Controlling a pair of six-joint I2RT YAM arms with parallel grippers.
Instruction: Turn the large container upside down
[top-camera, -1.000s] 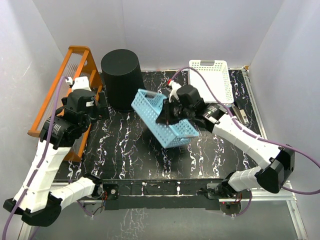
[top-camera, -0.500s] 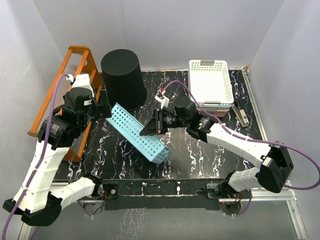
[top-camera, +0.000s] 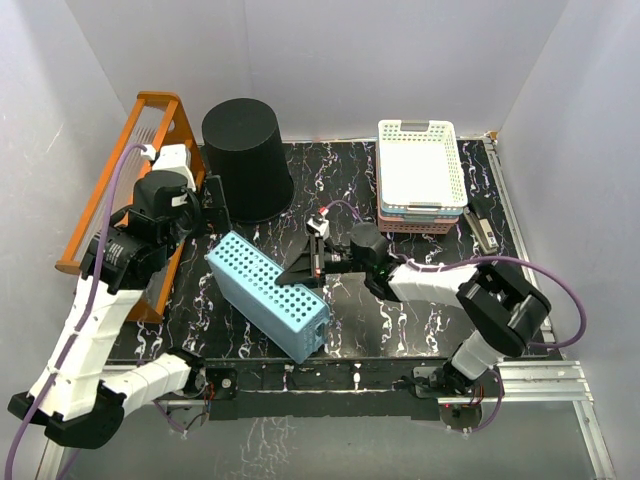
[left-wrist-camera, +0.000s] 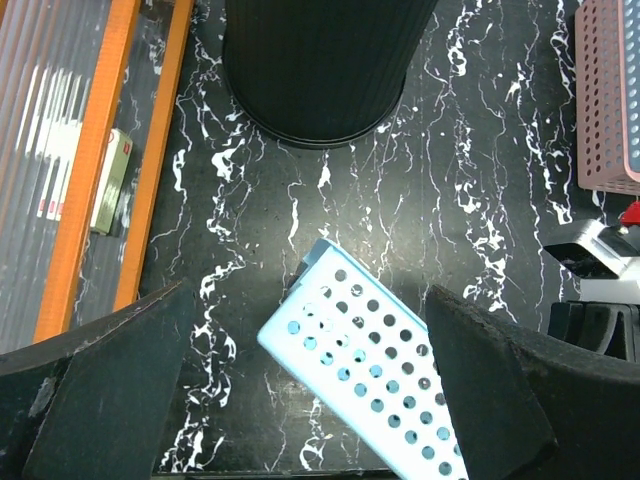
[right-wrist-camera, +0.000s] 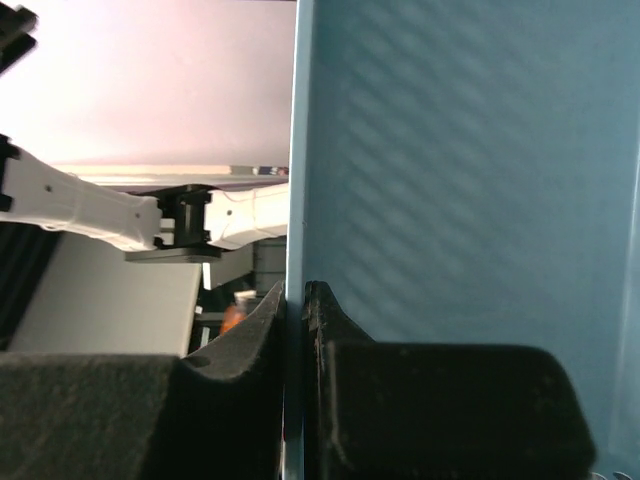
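Large container (top-camera: 245, 155) back left on table (top-camera: 380, 330), beside rack (top-camera: 110, 200); perforated basket (top-camera: 268, 295) before it; stacked baskets (top-camera: 420, 175) back right.

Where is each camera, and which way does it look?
Top external: high behind the bases, looking down on the table; left arm and right arm show.
Left wrist: on the left arm, looking down at the large container and blue basket; open jaws show.
Right wrist: on the right arm, close against the blue basket's wall; jaws pinch it.
Shared: all three show the blue basket.
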